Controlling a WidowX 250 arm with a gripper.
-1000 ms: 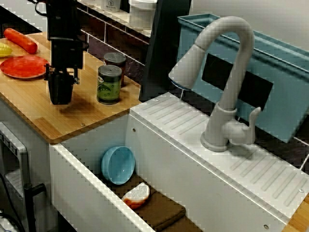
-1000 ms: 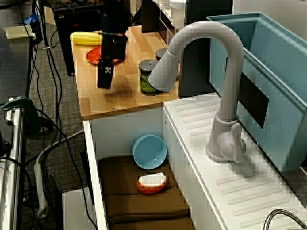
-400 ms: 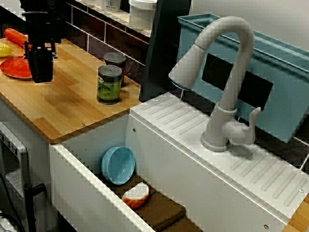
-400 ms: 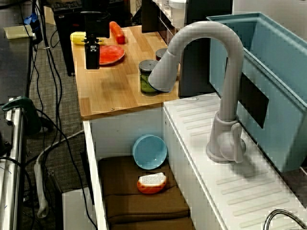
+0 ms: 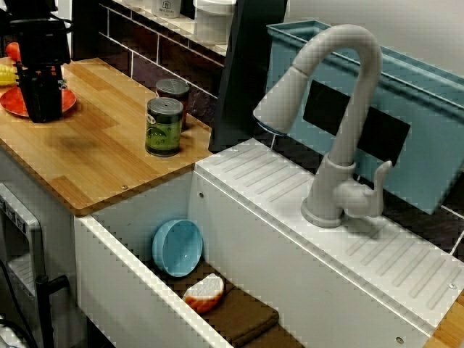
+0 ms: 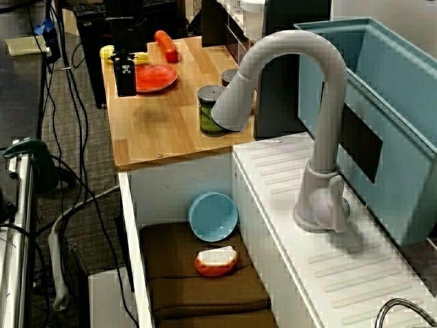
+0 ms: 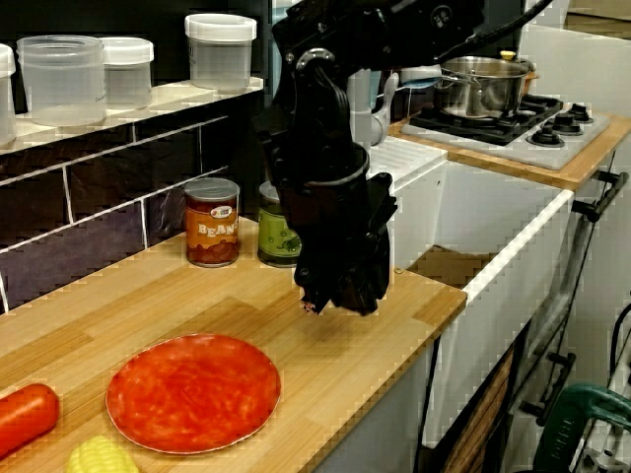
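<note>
A: Risk check, big to small. We're seeing the gripper (image 7: 335, 299) hanging low over the wood counter (image 7: 419, 296), nr its front edge. We're judging that a straight drop would be hitting bare wood, not the red plate (image 7: 192, 392).
B: Agreed. We're also thinking a sideways sweep at this height could be clipping the plate rim and skidding it into the carrot (image 7: 22, 419) or the corn (image 7: 99, 459), both lying nr its far side.
A: Cans (image 7: 212, 223)?
B: Standing well apart, toward the sink (image 7: 518, 246). Not worrying us.
A: Gripper state?
B: We can't tell. The fingers are reading as one black block in every view, and we're seeing no obj in it.
A: Plate vs gripper?
B: Plate's lying flat on the counter, near the gripper but apart. The gripper's sitting off its rim, on the sink and front-edge side, w/ its shadow falling on wood.
</note>
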